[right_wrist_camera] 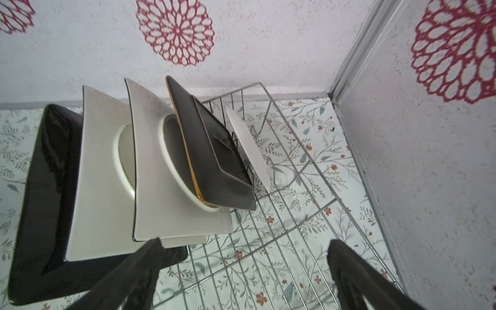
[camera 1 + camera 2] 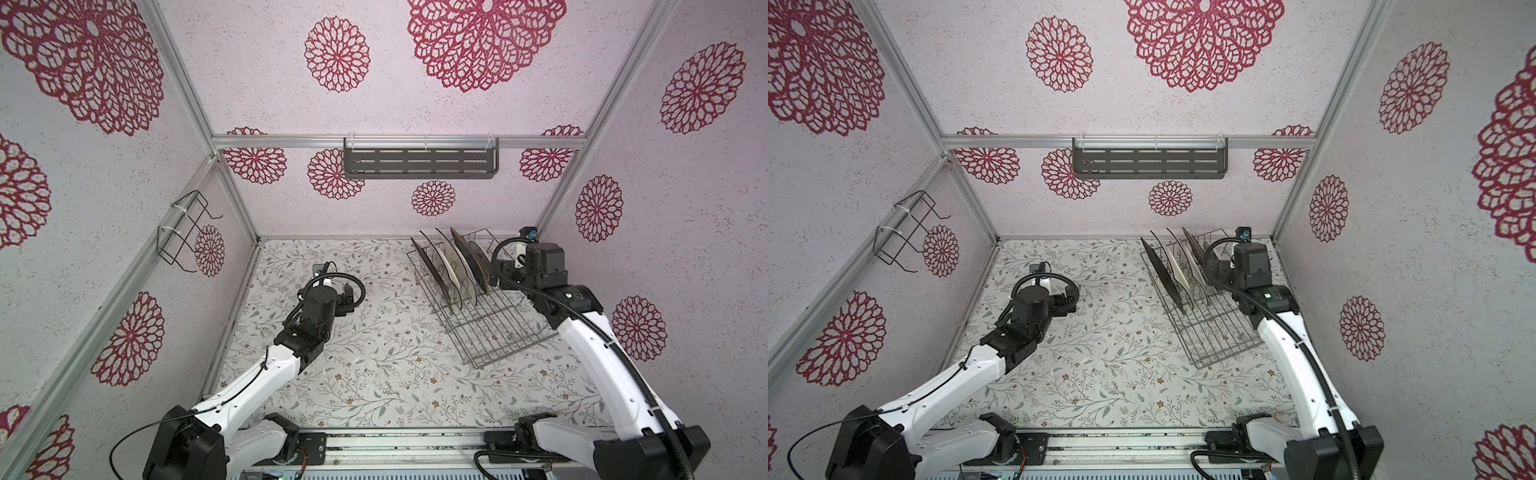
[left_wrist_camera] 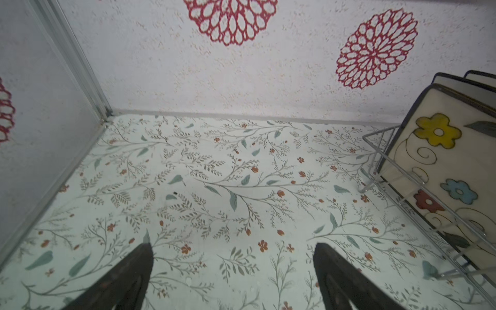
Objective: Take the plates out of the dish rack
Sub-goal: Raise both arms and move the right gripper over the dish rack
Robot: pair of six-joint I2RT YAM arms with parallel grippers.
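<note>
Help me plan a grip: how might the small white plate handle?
The small white plate looks rigid and smooth, so probably slippery and chippable. Standing on edge in the rack, its rounded rim could let it roll if nudged.
</note>
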